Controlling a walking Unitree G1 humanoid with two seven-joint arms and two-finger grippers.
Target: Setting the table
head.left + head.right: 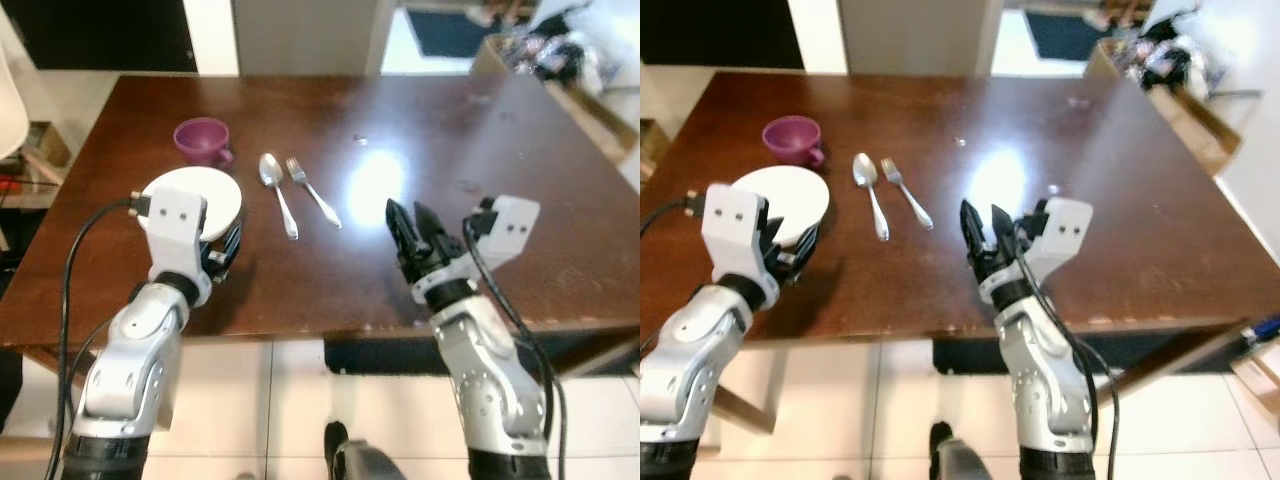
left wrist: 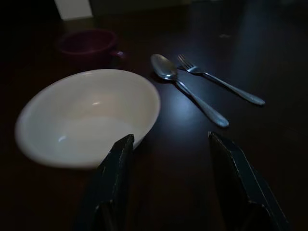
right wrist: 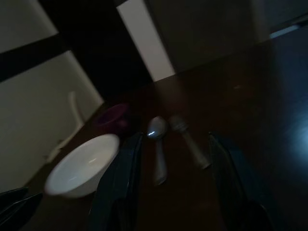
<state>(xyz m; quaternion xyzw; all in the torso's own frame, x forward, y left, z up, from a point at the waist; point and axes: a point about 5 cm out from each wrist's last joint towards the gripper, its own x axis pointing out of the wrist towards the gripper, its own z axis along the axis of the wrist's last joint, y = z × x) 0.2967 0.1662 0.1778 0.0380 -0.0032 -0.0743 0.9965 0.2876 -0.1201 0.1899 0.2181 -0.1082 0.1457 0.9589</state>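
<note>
**Table half laid, both hands empty**

Left hand [image 2: 168, 187]: fingers spread apart, nothing between them, hovering low over the counter [image 1: 480, 140]. The white bowl [image 1: 215, 195] sits just ahead of it, slightly toward its outer side; one finger is close to the bowl's near rim, but I can't tell if it touches.

Right hand [image 1: 415, 240]: also released and carrying nothing, above the near part of the counter. Bare wood under it. From this hand the cutlery lies ahead and off toward the other arm, well apart.

Where things are:
- Purple cup [image 1: 203, 140] just beyond the bowl as seen from the left hand, near it, not clearly touching.
- Spoon [image 1: 277, 190] beside the bowl on the side toward the right hand, bowl end pointing away from the robot.
- Fork [image 1: 312, 190] just beside the spoon, tines away, angled a bit so the handles splay apart.

Progress, my read: bowl, cup, spoon and fork are all down and grouped as one place setting, so the bulk looks done. What's left is probably tidying: the fork and spoon aren't parallel, and the bowl sits near the counter edge. No knife or napkin on the counter; whether the setting needs them isn't knowable from here. Rest of the counter has no second setting.
</note>
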